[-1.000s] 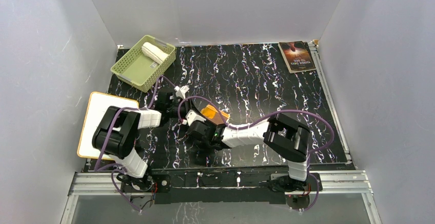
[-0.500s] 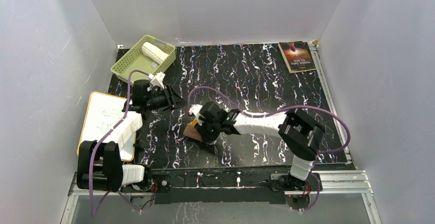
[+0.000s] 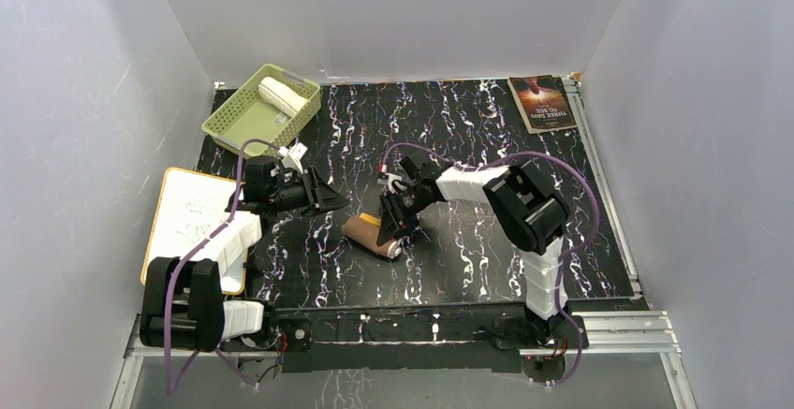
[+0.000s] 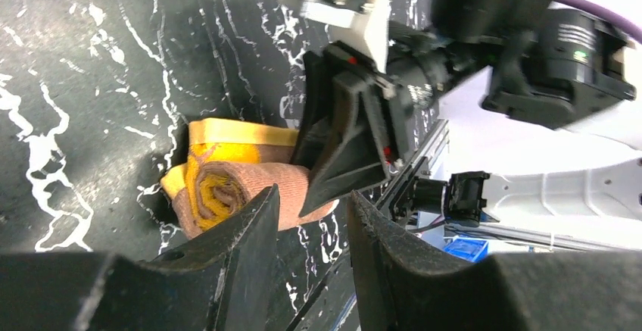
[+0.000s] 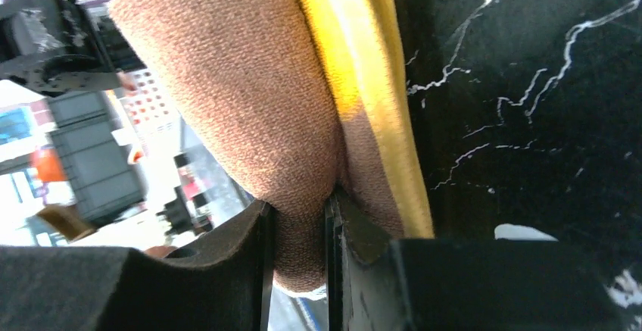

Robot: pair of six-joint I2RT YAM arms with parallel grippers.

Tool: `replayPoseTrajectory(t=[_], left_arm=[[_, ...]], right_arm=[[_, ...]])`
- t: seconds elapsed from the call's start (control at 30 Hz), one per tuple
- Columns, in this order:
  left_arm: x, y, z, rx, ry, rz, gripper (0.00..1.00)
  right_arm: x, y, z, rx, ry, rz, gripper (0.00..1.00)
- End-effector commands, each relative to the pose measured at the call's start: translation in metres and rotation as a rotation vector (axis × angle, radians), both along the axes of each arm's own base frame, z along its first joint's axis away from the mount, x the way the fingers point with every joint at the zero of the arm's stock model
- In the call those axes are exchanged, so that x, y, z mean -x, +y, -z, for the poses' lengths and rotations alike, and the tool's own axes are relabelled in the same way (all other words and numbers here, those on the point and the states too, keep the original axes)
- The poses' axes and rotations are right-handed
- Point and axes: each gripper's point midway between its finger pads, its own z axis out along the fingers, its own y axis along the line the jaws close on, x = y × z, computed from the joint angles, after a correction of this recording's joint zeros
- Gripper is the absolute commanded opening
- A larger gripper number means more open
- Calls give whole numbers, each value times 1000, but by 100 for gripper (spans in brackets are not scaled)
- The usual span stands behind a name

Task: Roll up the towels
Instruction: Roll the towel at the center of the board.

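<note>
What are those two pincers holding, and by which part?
The right pincer pinches the rolled towel by its brown outer layer. The left pincer is open and holds nothing.

Overhead view, two close wrist views, rolled towel (image 3: 368, 233) in all

"What do the two arms look like?"

"The left arm (image 3: 234, 236) and right arm (image 3: 463, 182) both pair white shells with blocky black joint housings. A purple cable (image 3: 562, 184) loops along each."

"And the right gripper (image 3: 388, 233)?"

"It has black wedge-shaped fingers (image 4: 348, 134). In the left wrist view, a white block (image 4: 344, 9) with a red mark sits at 12 o'clock, and a green light (image 4: 581, 34) at 2 o'clock."
</note>
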Motion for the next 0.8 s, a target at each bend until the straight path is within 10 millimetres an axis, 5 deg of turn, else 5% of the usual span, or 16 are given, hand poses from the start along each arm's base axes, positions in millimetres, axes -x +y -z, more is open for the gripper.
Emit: replayPoseTrajectory(t=[0.0, 0.2, 0.47, 0.77], left_arm=[[8, -17, -15, 104, -21, 60, 37], [18, -45, -9, 227, 6, 98, 37], [12, -54, 47, 188, 85, 47, 35], [0, -44, 81, 38, 102, 14, 34]], right_arm=[[9, -3, 17, 22, 192, 29, 4], [3, -10, 34, 54, 239, 80, 10], [-4, -11, 31, 66, 210, 102, 18], [-52, -42, 7, 394, -400, 114, 58]])
